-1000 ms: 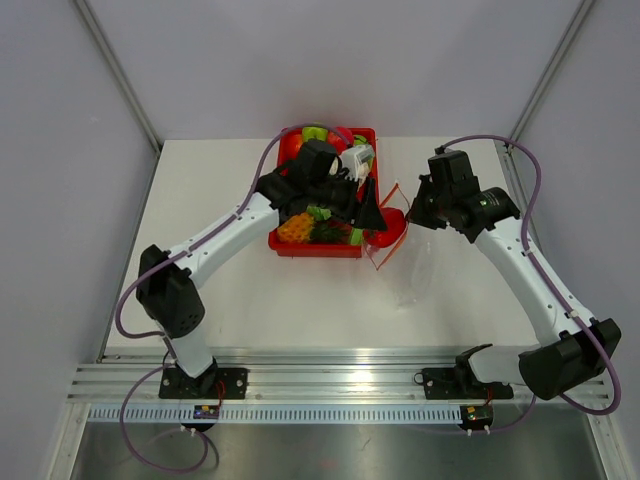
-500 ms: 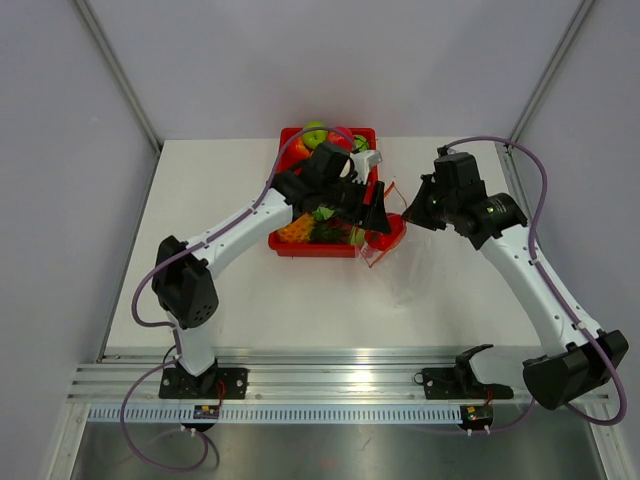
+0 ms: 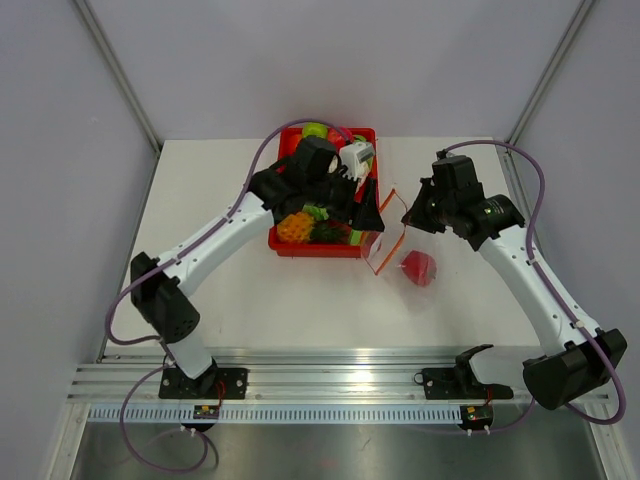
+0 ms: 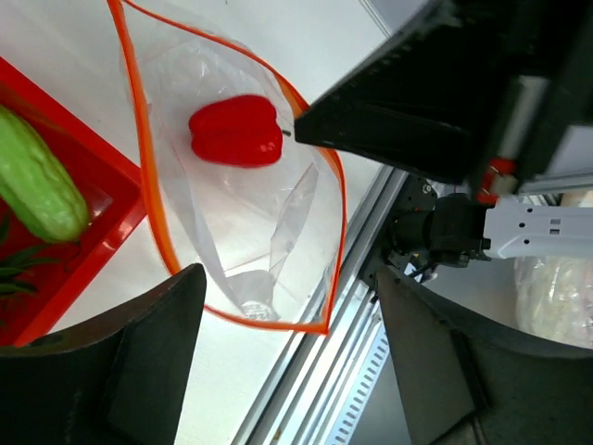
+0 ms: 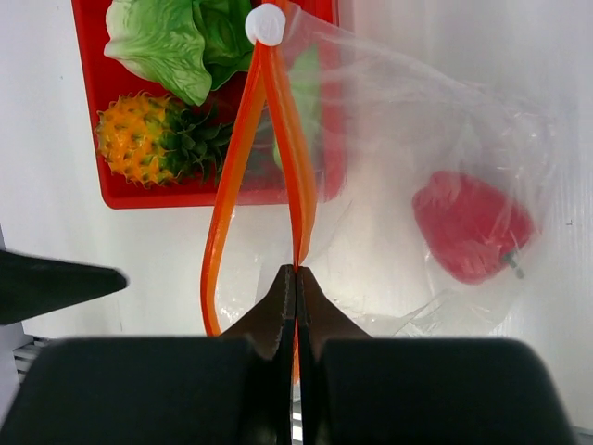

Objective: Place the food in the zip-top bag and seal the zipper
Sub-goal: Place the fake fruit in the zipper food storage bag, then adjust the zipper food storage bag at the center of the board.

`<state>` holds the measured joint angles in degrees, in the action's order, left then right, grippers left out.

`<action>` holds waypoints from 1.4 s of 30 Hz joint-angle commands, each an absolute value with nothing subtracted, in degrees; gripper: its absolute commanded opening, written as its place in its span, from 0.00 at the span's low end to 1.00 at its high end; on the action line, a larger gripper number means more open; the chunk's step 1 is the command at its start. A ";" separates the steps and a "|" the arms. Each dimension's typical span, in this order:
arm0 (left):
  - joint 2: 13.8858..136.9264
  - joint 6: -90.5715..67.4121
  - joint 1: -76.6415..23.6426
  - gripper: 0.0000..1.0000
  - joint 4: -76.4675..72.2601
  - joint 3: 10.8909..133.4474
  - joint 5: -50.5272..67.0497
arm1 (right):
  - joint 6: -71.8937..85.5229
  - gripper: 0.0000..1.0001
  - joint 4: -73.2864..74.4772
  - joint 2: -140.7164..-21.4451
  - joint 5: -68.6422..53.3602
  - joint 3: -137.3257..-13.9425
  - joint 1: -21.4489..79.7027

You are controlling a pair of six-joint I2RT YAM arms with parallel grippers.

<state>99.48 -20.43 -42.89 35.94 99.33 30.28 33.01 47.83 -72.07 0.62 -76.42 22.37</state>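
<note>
Pinching the thin orange-red zipper strip (image 5: 303, 222) between fingers pressed together, the right gripper (image 5: 295, 272) holds the clear crinkly zip-top bag (image 3: 395, 250) with its mouth gaping in a loop just beside the right rim of the red rectangular tray (image 3: 315, 250). The red round toy vegetable (image 3: 418, 268) lies inside the bag, near its closed far edge. The left gripper (image 4: 287, 343) hangs over that mouth with fingers spread wide, the leafy green lettuce (image 5: 157, 42) and short green cucumber (image 4: 37, 185) sit in the tray, and bare white tabletop (image 3: 240, 300) stretches in front of both.
</note>
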 commanded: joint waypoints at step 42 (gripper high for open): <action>104.57 -23.03 -45.35 0.00 27.68 95.01 29.61 | 29.18 0.00 58.54 -64.07 22.15 -71.91 22.67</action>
